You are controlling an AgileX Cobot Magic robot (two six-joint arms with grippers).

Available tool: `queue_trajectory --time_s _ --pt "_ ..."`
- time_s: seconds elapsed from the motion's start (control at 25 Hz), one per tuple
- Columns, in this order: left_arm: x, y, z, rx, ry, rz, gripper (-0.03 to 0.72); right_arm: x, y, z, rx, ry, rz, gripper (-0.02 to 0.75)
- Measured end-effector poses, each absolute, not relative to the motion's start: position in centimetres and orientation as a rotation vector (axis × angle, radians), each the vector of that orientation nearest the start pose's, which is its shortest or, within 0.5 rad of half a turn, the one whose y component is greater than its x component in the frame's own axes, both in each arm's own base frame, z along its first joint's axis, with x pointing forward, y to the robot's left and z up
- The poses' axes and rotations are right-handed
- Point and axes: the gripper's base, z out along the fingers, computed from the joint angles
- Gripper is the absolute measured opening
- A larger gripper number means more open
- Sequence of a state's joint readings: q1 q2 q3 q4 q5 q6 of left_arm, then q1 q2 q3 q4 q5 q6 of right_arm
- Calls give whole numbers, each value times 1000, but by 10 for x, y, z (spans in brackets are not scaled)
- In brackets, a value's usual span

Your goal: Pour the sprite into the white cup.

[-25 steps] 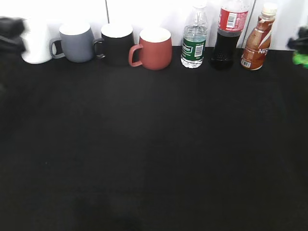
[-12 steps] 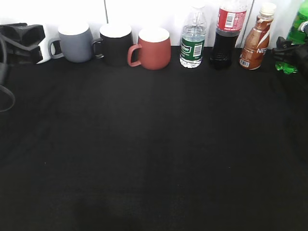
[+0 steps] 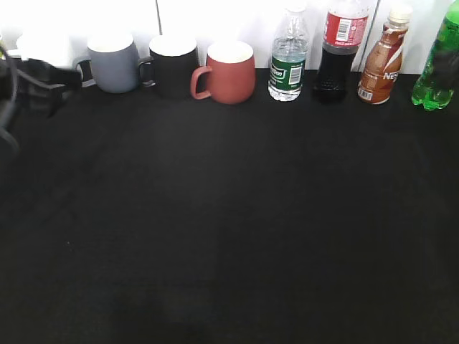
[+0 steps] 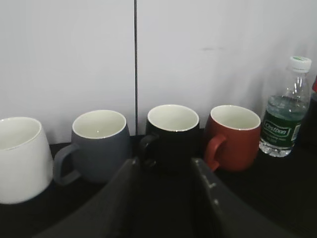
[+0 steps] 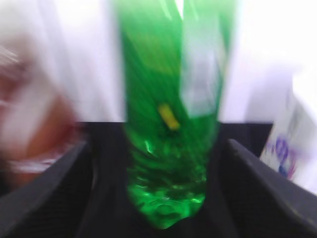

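Right now your sprite [image 3: 436, 68] stands upright at the far right end of the back row, just beside the brown bottle [image 3: 382, 57], and the right gripper [image 5: 163, 163] frames it with jaws spread wide on either side, touching nothing as far as the blur lets you judge. That blur in the right wrist view is your first risk: if you close while the picture smears like this, you may catch the bottle off-centre and tip it into its brown neighbour. The white cup [image 4: 20, 158] sits at the opposite end of the row, just beside the grey mug [image 4: 96, 146], with the black mug [image 4: 173, 136] and red mug [image 4: 233, 136] further along. Your left gripper [image 4: 163, 198] also stands open, empty, and aims at the black mug rather than the white one, so a careless reach could grab the wrong cup or knock the grey mug's handle. Cup and bottle are well apart, so either must travel before pouring; a loose grip on the slick plastic could let it slip during the tilt.
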State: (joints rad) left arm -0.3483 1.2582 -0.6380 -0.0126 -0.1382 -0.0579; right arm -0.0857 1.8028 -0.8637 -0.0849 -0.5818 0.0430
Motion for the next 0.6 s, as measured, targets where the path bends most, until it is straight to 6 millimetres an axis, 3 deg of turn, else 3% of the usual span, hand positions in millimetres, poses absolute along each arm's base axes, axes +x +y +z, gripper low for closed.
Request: queue_trajectory --time_s 0.12,0.32,0.4,0.48,0.6 --pt "243 -89 282 329 2283 -214 509 322 -20 247 63 2114 -36 593" --pt "211 -77 278 396 2730 -117 510 224 -6 298 97 2479 -36 590" --pt "192 -71 290 395 2763 -127 510 179 -6 322 80 2468 -47 589" --pt "170 -68 302 361 2704 -223 510 126 -6 334 79 2381 -45 589" --pt "119 -52 302 351 2625 -271 510 52 -5 323 98 2252 -34 589"
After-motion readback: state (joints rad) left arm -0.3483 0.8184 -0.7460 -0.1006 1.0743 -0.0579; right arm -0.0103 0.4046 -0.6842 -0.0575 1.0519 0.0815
